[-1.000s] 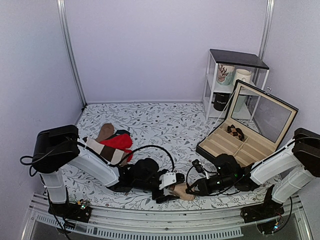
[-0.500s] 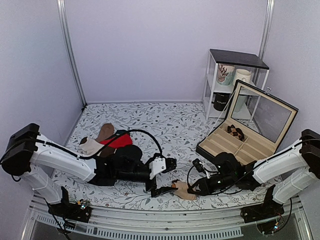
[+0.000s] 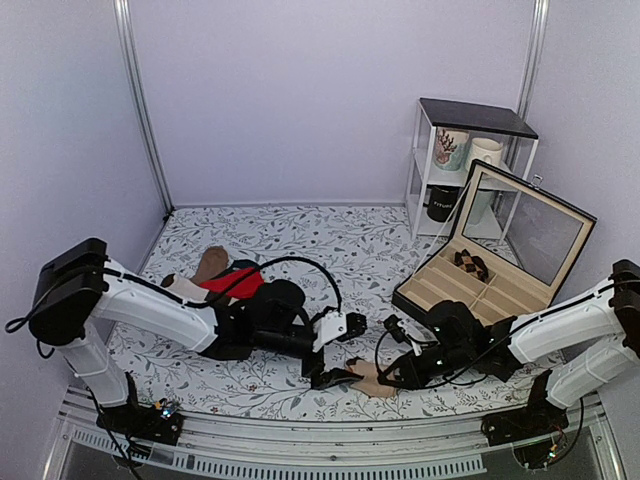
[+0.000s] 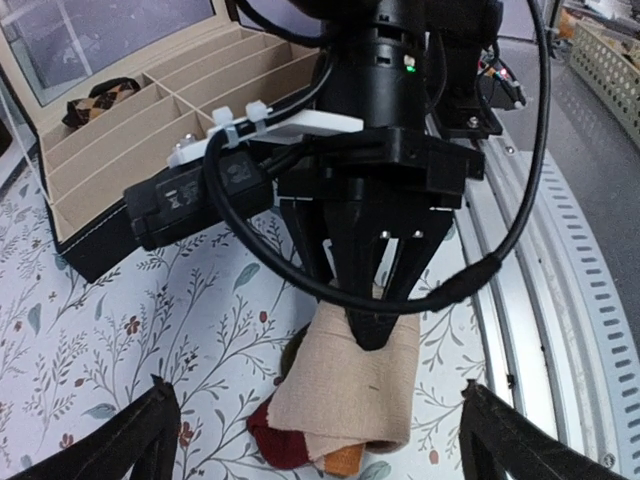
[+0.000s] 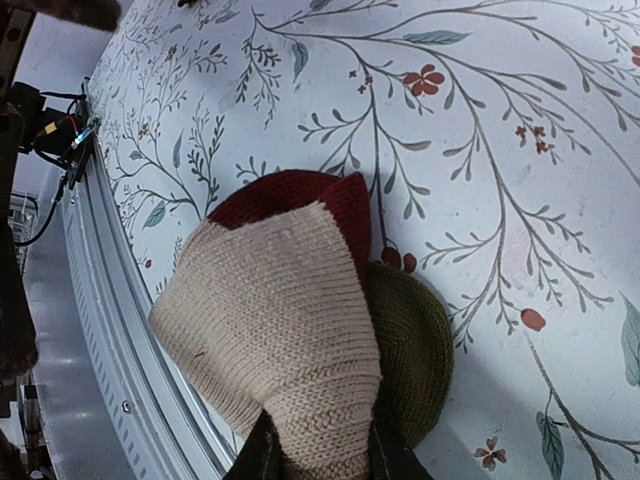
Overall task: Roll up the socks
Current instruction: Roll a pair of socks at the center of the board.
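Gaping at its widest, the left gripper (image 3: 343,352) held nothing. Just right of it lay the socks (image 3: 368,381), one rolled bundle near the front edge of the table (image 3: 330,250), clamped in the closed right gripper (image 3: 388,375). Farther right, one open divided box (image 3: 412,300) held one dark patterned piece (image 3: 470,263), and one shelf (image 3: 475,117) held four cups (image 3: 451,148).

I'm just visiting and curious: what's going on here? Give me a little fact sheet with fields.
socks: tan bundle, maroon and olive showing, at the table's near edge
right gripper: shut on the socks
left gripper: wide open, facing the bundle, gripping nothing
red sock: left side
box: lid open, right side
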